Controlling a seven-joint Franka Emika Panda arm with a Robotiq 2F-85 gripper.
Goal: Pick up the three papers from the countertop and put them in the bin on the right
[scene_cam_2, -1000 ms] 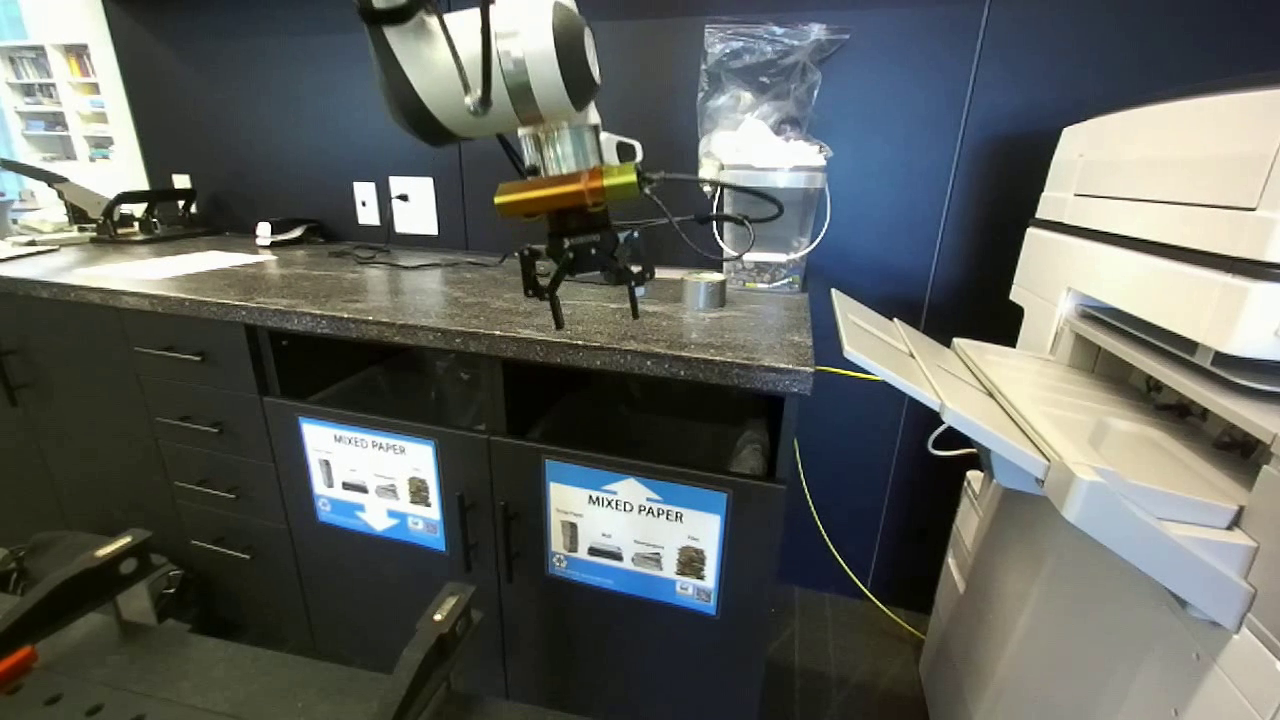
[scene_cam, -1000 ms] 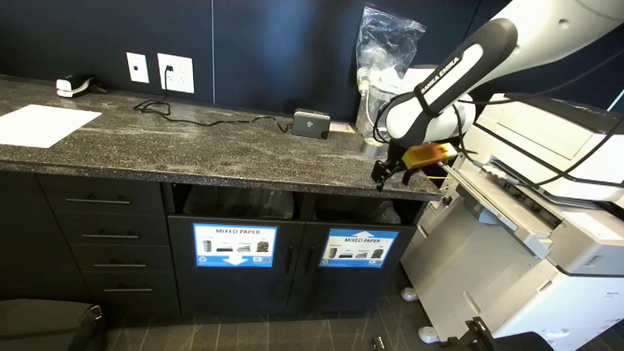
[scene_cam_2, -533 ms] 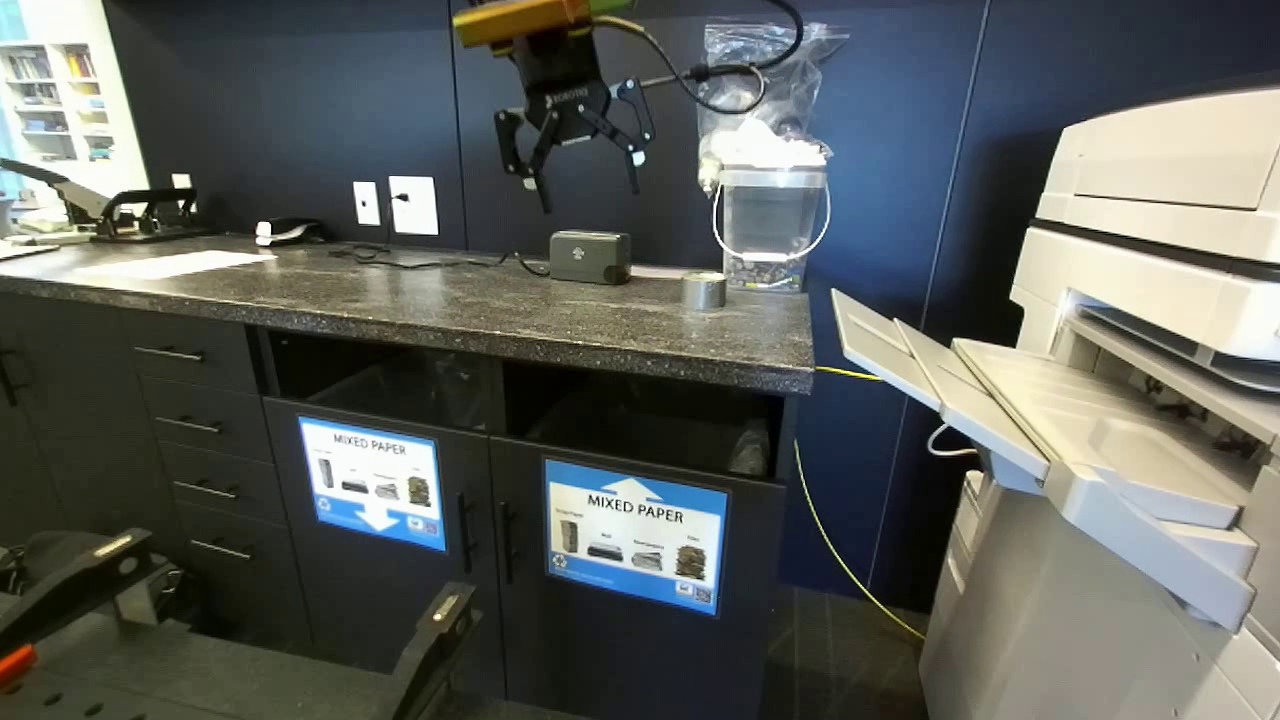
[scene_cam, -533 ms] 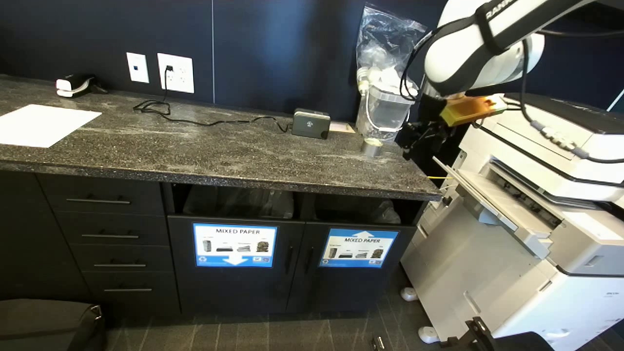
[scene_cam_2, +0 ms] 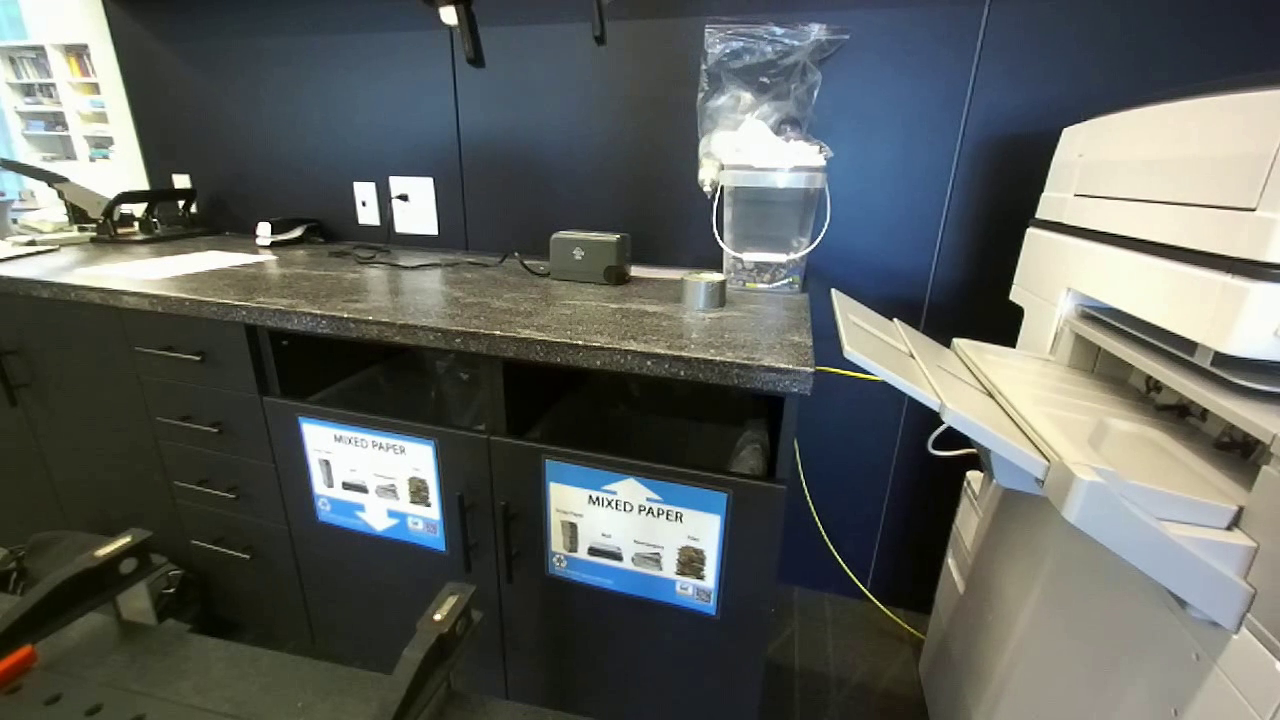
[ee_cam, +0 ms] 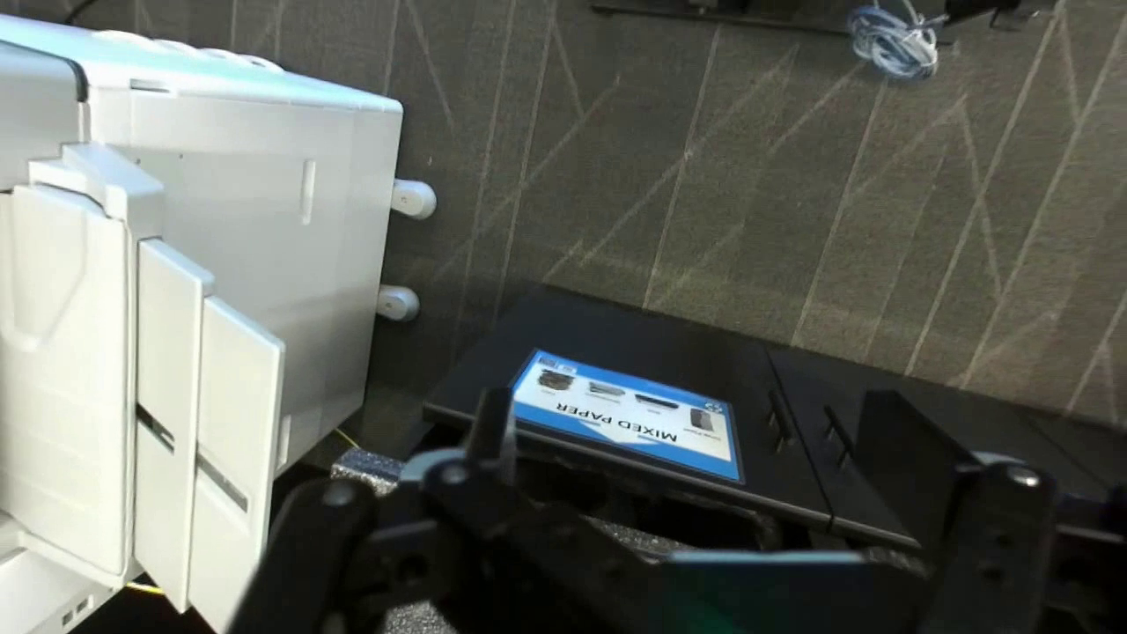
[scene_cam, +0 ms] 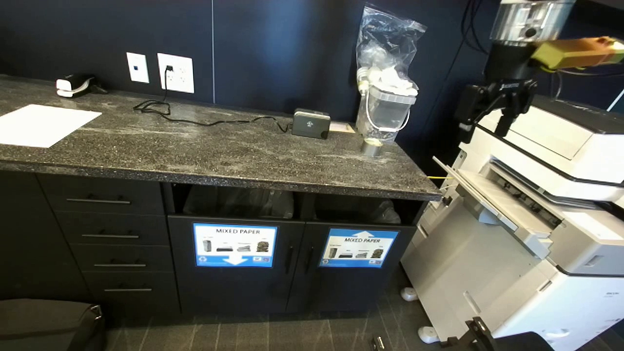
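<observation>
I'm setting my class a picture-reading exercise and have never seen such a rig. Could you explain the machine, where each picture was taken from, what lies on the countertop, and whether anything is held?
The machine is a robot arm ending in a two-fingered end effector. Two cameras stand outside the robot and look at the scene from different places; a third sits on the wrist, looking down past the end effector at the floor, an office printer and an upside-down MIXED PAPER label.

On the countertop are a flat white sheet, a grey box, a roll of silver tape and a clear plastic bucket, among other things.

Nothing is held: the end effector's jaws stand open with nothing between them.
</observation>
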